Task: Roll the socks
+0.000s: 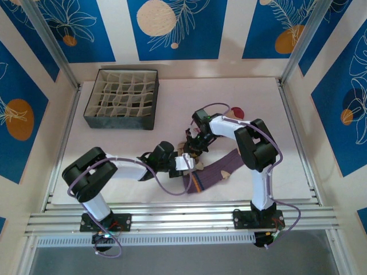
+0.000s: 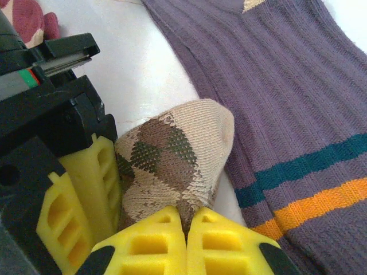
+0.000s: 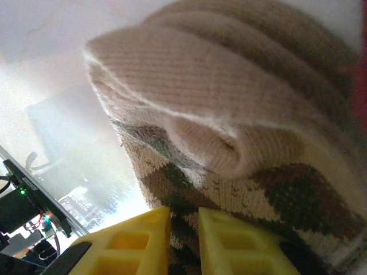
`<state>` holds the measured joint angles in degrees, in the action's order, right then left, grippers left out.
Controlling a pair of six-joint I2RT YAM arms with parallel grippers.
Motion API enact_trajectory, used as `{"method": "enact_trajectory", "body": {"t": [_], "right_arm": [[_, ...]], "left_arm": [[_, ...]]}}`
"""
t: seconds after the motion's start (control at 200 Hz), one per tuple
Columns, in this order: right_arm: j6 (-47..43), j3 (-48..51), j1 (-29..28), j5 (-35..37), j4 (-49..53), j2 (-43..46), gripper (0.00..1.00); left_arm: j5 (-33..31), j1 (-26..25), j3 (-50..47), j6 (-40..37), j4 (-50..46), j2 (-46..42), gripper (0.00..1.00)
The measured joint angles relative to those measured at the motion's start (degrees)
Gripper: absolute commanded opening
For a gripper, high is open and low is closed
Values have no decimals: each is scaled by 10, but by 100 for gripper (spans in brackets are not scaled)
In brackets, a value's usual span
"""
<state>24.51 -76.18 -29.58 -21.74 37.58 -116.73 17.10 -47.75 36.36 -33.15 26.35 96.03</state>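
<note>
Left gripper (image 2: 186, 222): we are seeing its yellow fingers pressed together at the bottom of the left wrist view, pinching the lower edge of the checkered sock (image 2: 172, 154).
Right gripper (image 3: 183, 223): we are seeing its jaws standing narrow at the bottom of the right wrist view, with checkered fabric caught in the slim gap.
Grippers from above: the left gripper (image 1: 184, 162) and right gripper (image 1: 195, 145) are meeting nose to nose at frame center.
Checkered sock: it is bunching into a brown-tan lump (image 1: 192, 153) between the two grippers. In the right wrist view its tan cuff folds (image 3: 229, 97) are filling the upper frame.
Purple sock (image 1: 221, 171): it is lying flat on the table (image 1: 114, 154), lower right of center and just beside the lump. We are seeing teal and orange stripes (image 2: 309, 189) on it.
Red-toed sock (image 1: 236, 110): it is lying upper right of center, apart from the grippers.
Grid-divided box (image 1: 122, 98): it is sitting at upper left, well apart from the socks.
</note>
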Motion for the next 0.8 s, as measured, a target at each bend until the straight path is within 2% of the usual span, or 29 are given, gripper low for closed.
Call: {"method": "enact_trajectory", "body": {"t": [0.175, 0.495, 0.595, 0.73, 0.8], "right_arm": [[-6, 0, 10, -1, 8, -3, 20], [-6, 2, 31, -9, 5, -5, 20], [-4, 9, 33, -13, -5, -3, 23], [1, 56, 35, -1, -58, 35, 25], [7, 91, 41, 24, -79, 76, 29]], "left_arm": [[38, 23, 4, 33, -21, -4, 0], [170, 81, 104, 130, -164, 41, 0], [213, 101, 130, 173, -190, 63, 0], [261, 123, 165, 218, -217, 96, 0], [277, 132, 174, 232, -223, 107, 0]]}}
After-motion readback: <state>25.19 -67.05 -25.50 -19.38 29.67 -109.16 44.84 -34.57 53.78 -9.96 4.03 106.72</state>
